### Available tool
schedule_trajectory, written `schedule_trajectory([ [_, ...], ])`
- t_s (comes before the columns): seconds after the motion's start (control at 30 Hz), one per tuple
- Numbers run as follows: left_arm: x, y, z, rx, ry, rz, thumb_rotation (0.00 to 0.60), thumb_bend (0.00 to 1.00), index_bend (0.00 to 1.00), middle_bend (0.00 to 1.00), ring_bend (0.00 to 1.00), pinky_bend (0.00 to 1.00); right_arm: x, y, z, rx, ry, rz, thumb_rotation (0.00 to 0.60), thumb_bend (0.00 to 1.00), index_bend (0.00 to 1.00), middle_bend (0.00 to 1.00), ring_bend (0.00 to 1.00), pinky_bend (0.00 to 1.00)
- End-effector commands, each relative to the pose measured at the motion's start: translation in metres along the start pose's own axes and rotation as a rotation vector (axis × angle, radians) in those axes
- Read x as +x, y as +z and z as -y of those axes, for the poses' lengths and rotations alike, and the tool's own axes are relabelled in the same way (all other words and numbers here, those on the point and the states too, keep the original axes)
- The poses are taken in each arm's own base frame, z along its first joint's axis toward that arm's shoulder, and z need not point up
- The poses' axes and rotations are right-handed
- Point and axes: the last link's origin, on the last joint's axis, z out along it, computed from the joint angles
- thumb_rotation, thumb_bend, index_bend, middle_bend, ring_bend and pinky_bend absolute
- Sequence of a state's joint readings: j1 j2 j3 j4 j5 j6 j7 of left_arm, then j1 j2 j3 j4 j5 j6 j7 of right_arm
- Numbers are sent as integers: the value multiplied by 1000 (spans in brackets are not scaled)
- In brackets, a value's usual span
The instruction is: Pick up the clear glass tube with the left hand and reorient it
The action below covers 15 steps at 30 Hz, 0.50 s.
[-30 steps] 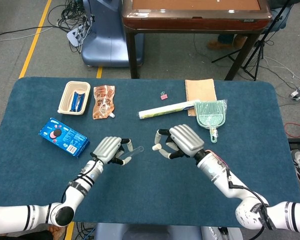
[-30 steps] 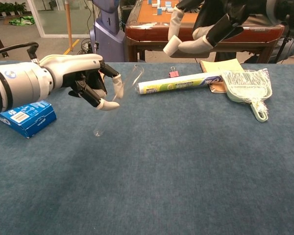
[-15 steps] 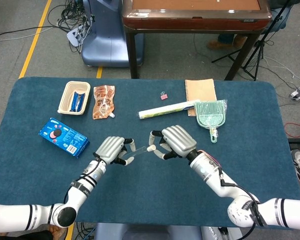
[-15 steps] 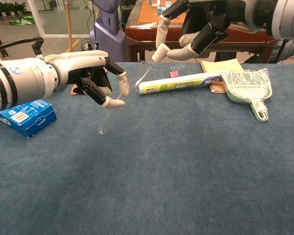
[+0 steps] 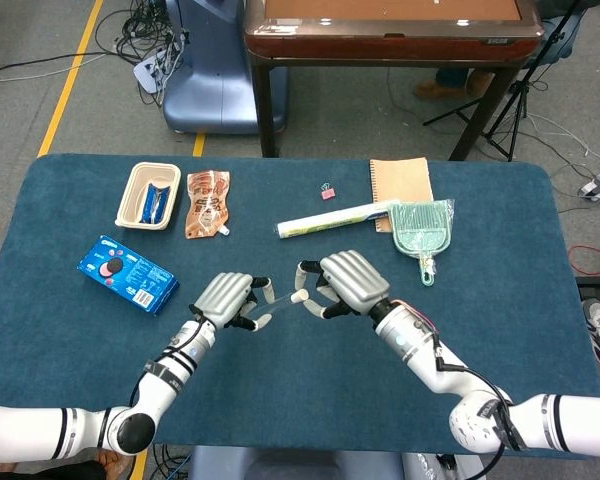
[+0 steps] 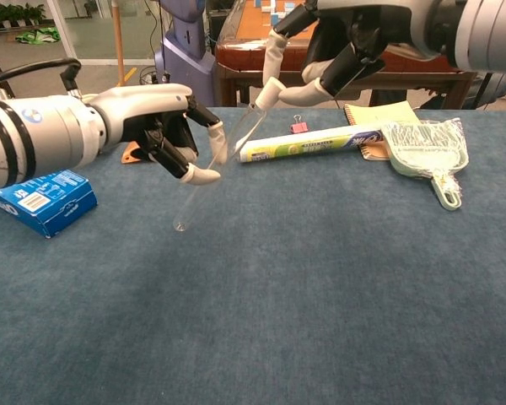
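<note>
The clear glass tube (image 6: 240, 135) hangs tilted above the blue table (image 6: 320, 278), its upper end pointing to the back right and its lower end just over the cloth. My left hand (image 6: 164, 139) pinches it near the middle between thumb and fingers. In the head view the tube (image 5: 278, 297) is a faint streak between the left hand (image 5: 225, 298) and the right hand (image 5: 345, 283). My right hand (image 6: 341, 46) hovers higher, holding a white cap right at the tube's upper end. I cannot tell whether it touches.
A blue box (image 5: 127, 271) lies at the left, with a beige tray (image 5: 147, 195) and an orange pouch (image 5: 207, 203) behind it. A paper roll (image 5: 335, 217), pink clip (image 5: 328, 191), notebook (image 5: 400, 180) and green dustpan (image 5: 423, 228) lie at the back right.
My right hand has moved left and down until the white cap it holds reaches the tube's upper end. The left hand has shifted slightly right and up, still holding the tube.
</note>
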<state>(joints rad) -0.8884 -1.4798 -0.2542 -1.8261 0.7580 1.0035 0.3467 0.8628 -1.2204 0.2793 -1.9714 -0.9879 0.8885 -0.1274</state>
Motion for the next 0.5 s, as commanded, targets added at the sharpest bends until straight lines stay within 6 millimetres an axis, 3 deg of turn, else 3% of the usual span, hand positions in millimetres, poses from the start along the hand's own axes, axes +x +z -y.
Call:
schedule_trajectory([
  [0.03,0,0,0,1,1,1,600,272,640,1000,1000,940,0,1,-1,-2,1,1,600,499,626,1000,1000,1000],
  [0.5,0,3,-2,6,-5,10,600,272,640,1000,1000,940,-4,5,-2,-6,-3,11,600,499,627,1000,1000,1000],
])
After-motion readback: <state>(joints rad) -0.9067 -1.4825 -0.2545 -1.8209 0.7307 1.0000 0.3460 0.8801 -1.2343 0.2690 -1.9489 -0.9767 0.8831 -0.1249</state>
